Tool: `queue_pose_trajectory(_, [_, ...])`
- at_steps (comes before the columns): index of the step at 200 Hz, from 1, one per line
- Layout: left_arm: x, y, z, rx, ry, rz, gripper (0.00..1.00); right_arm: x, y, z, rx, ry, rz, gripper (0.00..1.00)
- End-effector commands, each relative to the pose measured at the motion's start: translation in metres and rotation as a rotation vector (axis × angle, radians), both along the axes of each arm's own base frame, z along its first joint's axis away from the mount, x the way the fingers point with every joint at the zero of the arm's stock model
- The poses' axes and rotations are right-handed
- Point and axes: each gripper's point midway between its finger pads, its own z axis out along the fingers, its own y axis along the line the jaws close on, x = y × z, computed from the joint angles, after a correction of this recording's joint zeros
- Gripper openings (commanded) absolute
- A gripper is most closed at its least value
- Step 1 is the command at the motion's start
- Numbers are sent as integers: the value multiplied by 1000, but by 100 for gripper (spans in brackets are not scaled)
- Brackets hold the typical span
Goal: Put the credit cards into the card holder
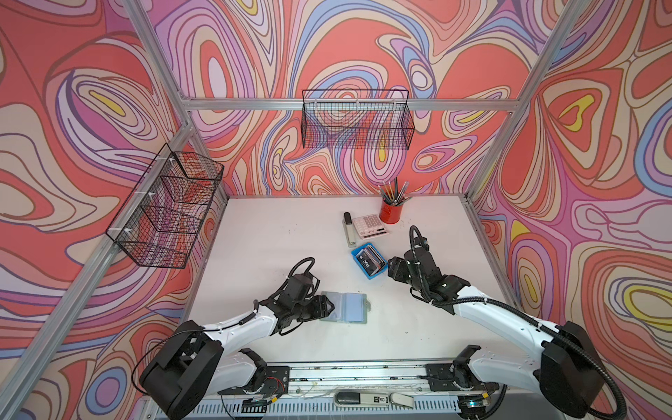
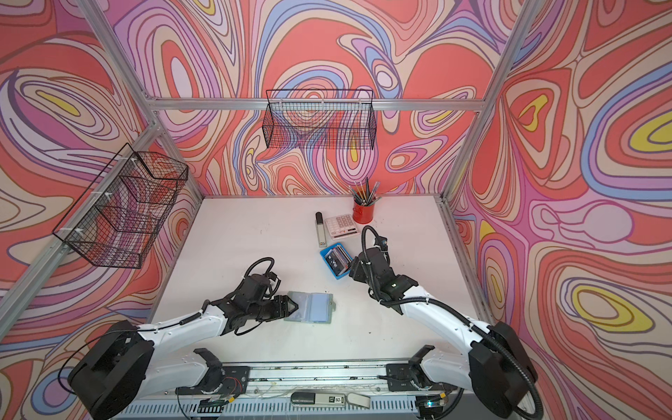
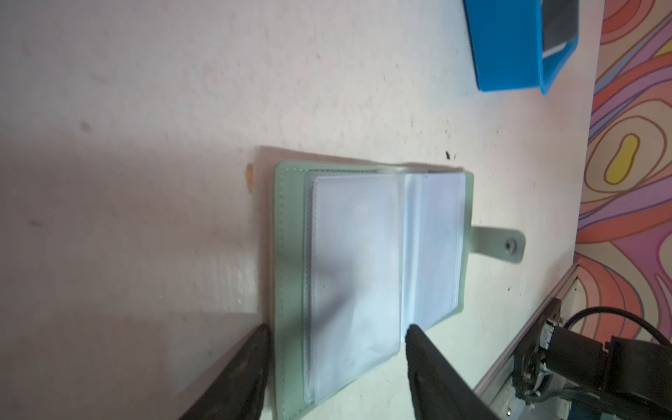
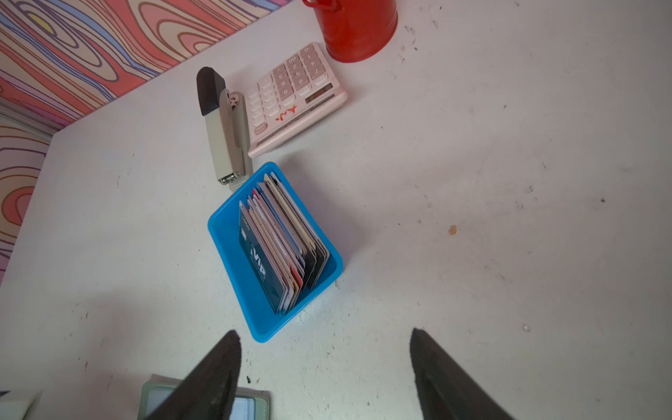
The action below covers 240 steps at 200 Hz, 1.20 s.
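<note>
- Left gripper: the jaws stand wide apart and hold nothing. One finger sits just outside the cover's edge. The other sits near the spine fold, so the fingertips bracket one page of clear sleeves. Contact with the holder cannot be determined.
- Right gripper: the jaws stand wide apart and hold nothing. The fingertips are poised just beside the blue tray, on its side facing the right edge of the tabletop.
- Card holder: it lies open and flat, midway between the left and right edges and closer to the front edge. The clear sleeves face up. The snap tab points toward the right edge.
- Credit cards: they stand on edge as a packed row inside the blue tray. The dark "Vip" card is the outermost. The tray sits right of centre, well apart from the card holder.
- Stapler: its tip is just beside the tray's far corner.
- Calculator: it lies beside the stapler, toward the far edge.
- Red cup: it stands just beyond the calculator, nearest the far edge. In both top views it holds pencils.
</note>
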Motion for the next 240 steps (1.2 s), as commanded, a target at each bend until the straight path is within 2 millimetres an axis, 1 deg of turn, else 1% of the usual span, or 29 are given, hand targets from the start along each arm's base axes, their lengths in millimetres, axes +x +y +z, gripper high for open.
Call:
queue_pose_trajectory(1, [-9,15,-4,49,13,40,62,7,8,0,14,28,59,78])
queue_pose_trajectory(11, [-8,28,-3,115,-6,65,63,11,8,1,0,24,60,78])
queue_pose_trajectory(21, [-5,39,4,170,-30,89,64,16,7,2,-23,21,57,79])
queue_pose_trajectory(27, [0,40,13,179,-63,95,64,18,6,2,-42,20,59,80])
queue_pose_trajectory(35, [-2,49,16,222,-69,98,64,23,9,5,-60,1,79,82])
queue_pose_trajectory(46, [1,56,29,255,-106,105,64,28,14,8,-76,-26,120,84])
queue_pose_trajectory(59, [6,70,42,322,-156,134,64,32,17,11,-101,-40,153,87])
queue_pose_trajectory(67, [4,84,41,387,-165,152,64,34,20,10,-114,-34,181,88])
queue_pose_trajectory(69, [10,84,52,389,-193,167,64,34,22,9,-118,-28,191,88])
queue_pose_trajectory(72, [12,89,56,409,-208,181,64,35,23,9,-125,-22,202,88])
queue_pose_trajectory(88, [16,119,60,530,-258,279,66,37,27,-1,-168,34,239,91])
queue_pose_trajectory(93, [16,125,60,547,-263,310,66,38,27,-4,-180,48,246,91])
queue_pose_trajectory(102, [18,122,64,518,-283,307,66,41,29,-9,-194,69,259,92])
queue_pose_trajectory(103, [15,122,58,522,-275,298,66,41,30,-9,-195,72,262,92])
queue_pose_trajectory(106, [13,120,52,512,-273,280,66,42,32,-11,-198,79,269,92])
queue_pose_trajectory(116, [12,113,48,474,-297,241,66,44,39,-16,-191,97,303,91])
queue_pose_trajectory(125, [10,118,46,477,-300,267,66,44,46,-21,-181,111,339,91])
queue_pose_trajectory(131, [9,121,49,476,-303,284,66,45,49,-25,-182,121,352,91])
queue_pose_trajectory(141, [7,121,54,459,-322,280,67,47,49,-30,-197,140,357,91])
queue_pose_trajectory(163, [2,125,68,423,-353,296,69,55,44,-43,-251,170,335,91])
queue_pose_trajectory(169, [1,129,74,424,-360,313,69,56,45,-45,-259,177,337,91])
queue_pose_trajectory(181, [-7,148,81,480,-353,368,67,58,46,-51,-270,193,343,92])
queue_pose_trajectory(186, [-10,161,83,513,-344,434,70,60,46,-53,-274,199,345,92])
queue_pose_trajectory(191, [-11,166,84,517,-346,464,70,61,48,-56,-280,206,350,92])
queue_pose_trajectory(200, [-8,161,81,495,-373,446,70,64,49,-56,-283,204,352,92])
queue_pose_trajectory(202, [-7,160,80,492,-376,441,70,64,48,-64,-292,221,352,92])
queue_pose_trajectory(205, [-6,159,80,487,-381,438,70,65,48,-68,-298,230,354,92])
queue_pose_trajectory(228, [-8,156,77,488,-367,416,70,69,47,-79,-330,259,350,92])
queue_pose_trajectory(240, [-8,153,75,489,-355,403,69,72,45,-82,-348,268,339,90])
